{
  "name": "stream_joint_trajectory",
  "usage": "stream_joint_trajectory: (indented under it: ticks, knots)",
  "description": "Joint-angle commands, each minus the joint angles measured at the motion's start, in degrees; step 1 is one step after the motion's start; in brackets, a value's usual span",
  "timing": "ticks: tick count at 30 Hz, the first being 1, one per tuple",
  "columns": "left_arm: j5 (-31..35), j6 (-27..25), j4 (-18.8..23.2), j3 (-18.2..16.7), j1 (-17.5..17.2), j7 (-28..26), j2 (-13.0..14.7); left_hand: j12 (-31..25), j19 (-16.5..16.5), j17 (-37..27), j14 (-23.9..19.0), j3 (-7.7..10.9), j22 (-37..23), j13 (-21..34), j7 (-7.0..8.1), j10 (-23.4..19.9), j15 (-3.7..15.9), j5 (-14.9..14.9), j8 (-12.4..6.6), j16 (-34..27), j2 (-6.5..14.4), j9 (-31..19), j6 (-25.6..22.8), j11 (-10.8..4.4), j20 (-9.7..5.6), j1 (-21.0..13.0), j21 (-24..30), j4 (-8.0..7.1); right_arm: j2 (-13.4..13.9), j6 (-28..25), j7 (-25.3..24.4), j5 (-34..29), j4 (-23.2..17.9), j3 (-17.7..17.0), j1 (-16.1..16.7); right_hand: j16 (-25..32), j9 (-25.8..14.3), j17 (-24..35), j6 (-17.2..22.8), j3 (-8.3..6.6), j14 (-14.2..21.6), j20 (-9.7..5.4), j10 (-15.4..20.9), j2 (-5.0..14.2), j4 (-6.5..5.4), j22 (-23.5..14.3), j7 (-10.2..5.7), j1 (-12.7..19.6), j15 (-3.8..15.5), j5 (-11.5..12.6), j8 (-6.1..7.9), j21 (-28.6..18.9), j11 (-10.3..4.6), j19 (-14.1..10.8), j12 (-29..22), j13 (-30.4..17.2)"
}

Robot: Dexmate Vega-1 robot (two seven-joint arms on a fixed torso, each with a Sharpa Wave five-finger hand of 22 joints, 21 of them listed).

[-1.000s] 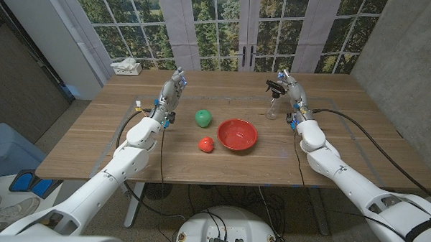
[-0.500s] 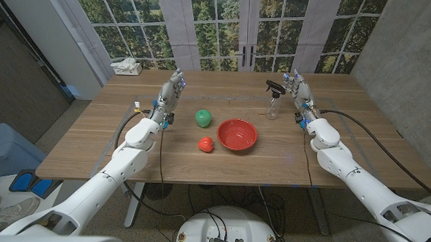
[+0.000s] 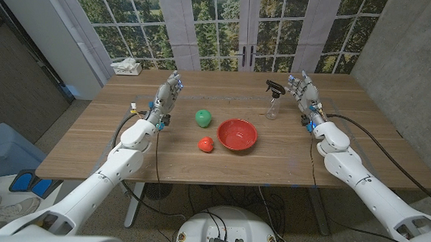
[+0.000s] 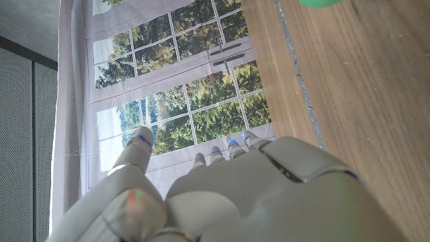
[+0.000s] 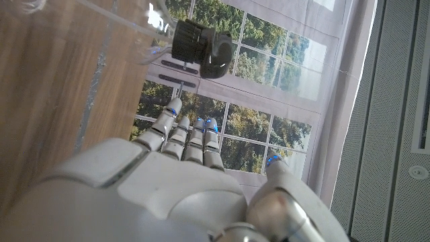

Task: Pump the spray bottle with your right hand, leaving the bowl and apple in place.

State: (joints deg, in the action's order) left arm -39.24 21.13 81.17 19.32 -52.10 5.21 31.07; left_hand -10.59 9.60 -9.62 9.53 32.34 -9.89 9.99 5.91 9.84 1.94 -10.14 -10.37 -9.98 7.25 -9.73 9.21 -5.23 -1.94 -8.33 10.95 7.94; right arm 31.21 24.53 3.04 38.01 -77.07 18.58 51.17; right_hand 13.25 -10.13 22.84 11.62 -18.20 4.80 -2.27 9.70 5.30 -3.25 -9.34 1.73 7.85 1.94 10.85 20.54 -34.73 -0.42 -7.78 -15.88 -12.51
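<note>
**Right hand spread beside spray bottle, not touching**

Head view: spray bottle (image 3: 274,100) stands upright on the far right part of the wooden table (image 3: 93,138), clear body, black trigger head pointing left. Right hand (image 3: 304,94) is just right of the bottle, fingers spread and pointing away, holding nothing; a small gap shows between hand and bottle. Red bowl (image 3: 237,135) sits near the table's middle, nearer and left of the bottle, well apart from it. Green apple (image 3: 203,118) is just left of the bowl, not touching it. A small red fruit-like object (image 3: 206,144) lies nearer than the apple, beside the bowl's left rim. Left hand (image 3: 168,94) is over the left part of the table, fingers apart, empty, left of the apple. Tissue box (image 3: 126,67) at the far left corner. Nothing lies between right hand and bottle.

Left wrist view: palm side of left hand (image 4: 222,195), fingers spread toward the windows (image 4: 181,101), nothing held. Edge of green apple (image 4: 321,3) at the frame border.

Right wrist view: palm side of right hand (image 5: 181,188), fingers extended side by side, thumb apart, empty. Spray bottle's black head (image 5: 200,47) is beyond the fingertips, clear of them.
</note>
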Motion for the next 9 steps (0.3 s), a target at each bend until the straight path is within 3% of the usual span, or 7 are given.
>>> stream_joint_trajectory:
  ticks: [1,9]
  knots:
    - [-1.9,0.0,-2.1,-0.3,0.9,4.3,0.9,-0.3,2.1,-0.1,9.8,-0.13,-0.2,0.1,-0.42,6.1,5.55,-0.1,-0.06,-0.1,1.5,-0.2,0.4,-0.19,-5.57,-0.3,0.2,-0.29,0.6,1.0,-4.6,0.1,-8.6,-2.7,6.7,-0.1,0.0,-0.3,-0.1,-0.15,0.2,-0.61,0.2,-0.71,0.25,0.0,0.17,0.1,2.52,0.3,-0.27,0.3,0.32,-0.7,0.2,0.1]
    - [-2.8,0.9,-3.6,-0.5,1.6,6.1,0.3,-0.2,2.2,-0.1,9.8,-0.18,-0.2,0.1,-0.58,6.2,5.52,-0.1,-0.05,-0.1,1.5,-0.2,0.4,-0.13,-5.65,-0.3,0.1,-0.37,-0.3,4.2,-6.2,0.2,-10.9,-4.7,9.6,-0.3,0.0,-1.0,0.4,-0.19,0.6,-0.60,0.6,-0.97,0.58,0.0,0.38,0.2,2.45,0.3,-0.60,0.6,0.41,-1.2,0.3,0.4]
